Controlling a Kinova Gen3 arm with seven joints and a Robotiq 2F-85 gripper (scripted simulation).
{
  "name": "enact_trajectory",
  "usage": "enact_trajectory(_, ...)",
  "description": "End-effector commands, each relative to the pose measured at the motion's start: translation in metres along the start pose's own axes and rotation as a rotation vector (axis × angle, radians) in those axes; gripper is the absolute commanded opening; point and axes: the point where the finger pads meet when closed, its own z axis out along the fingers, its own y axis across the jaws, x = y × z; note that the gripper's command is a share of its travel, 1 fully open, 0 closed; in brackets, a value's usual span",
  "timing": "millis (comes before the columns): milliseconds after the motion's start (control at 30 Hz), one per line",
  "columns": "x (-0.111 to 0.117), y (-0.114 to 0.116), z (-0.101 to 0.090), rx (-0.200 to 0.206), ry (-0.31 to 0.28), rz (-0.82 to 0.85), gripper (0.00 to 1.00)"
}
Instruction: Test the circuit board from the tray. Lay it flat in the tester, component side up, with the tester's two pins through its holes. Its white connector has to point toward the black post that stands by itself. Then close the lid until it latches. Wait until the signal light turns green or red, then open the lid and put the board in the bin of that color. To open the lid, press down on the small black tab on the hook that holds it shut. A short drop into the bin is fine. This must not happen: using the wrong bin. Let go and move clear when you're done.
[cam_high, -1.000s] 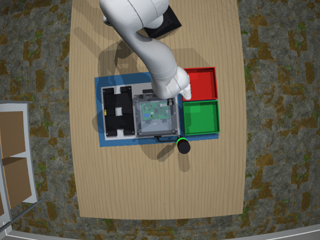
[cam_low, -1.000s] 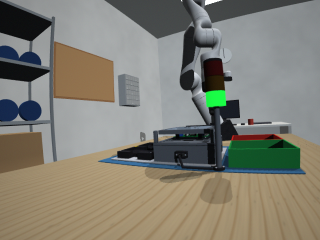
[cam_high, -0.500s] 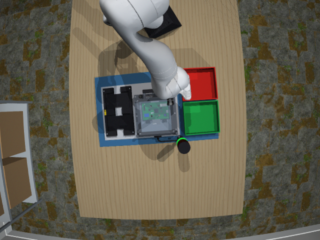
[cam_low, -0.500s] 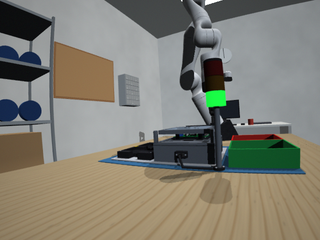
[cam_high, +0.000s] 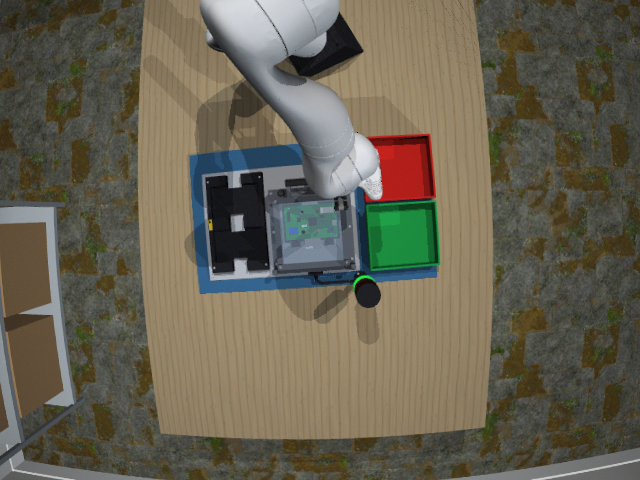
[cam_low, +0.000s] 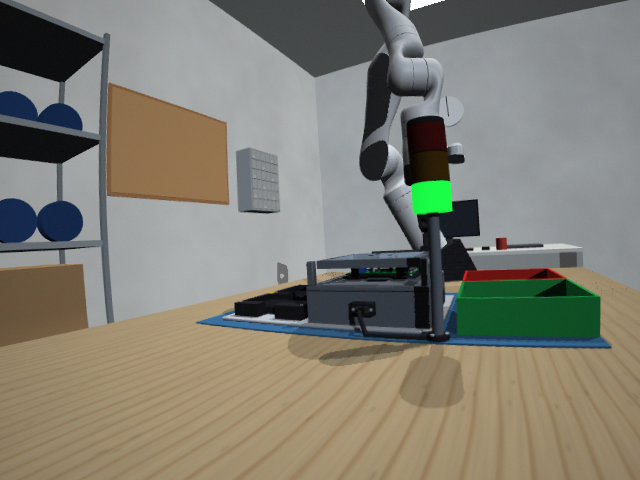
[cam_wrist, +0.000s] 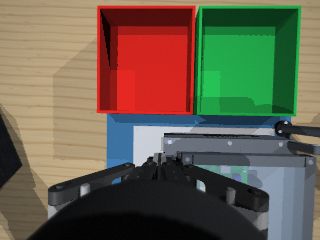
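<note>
Item: signal light (cam_high: 363, 281) (cam_low: 432, 197), green; circuit board (cam_high: 310, 222) (cam_wrist: 225, 175), under the closed lid (cam_high: 310, 255) (cam_low: 351, 259) (cam_wrist: 290, 200); our gripper (cam_wrist: 160, 160), fingertips together, empty; step, we judged: unlatching, needing a press on the tab.

Top and exterior views compared with the earlier pictures: no change discernible. Any shift of the arm (cam_high: 323, 113) (cam_low: 410, 75), upper centre of the top frame, is too small to tell. Wrist view: no earlier picture for comparison.
</note>
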Motion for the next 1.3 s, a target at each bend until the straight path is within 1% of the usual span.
enact_trajectory(0, 0.000, 0.001, 0.001, -0.002, 0.000, 0.001, 0.00)
enact_trajectory(867, 0.000, 0.001, 0.001, -0.002, 0.000, 0.001, 0.00)
enact_trajectory(1000, 0.000, 0.001, -0.010, -0.002, 0.000, 0.001, 0.00)
enact_trajectory(1267, 0.000, 0.001, -0.051, -0.002, 0.000, 0.001, 0.00)
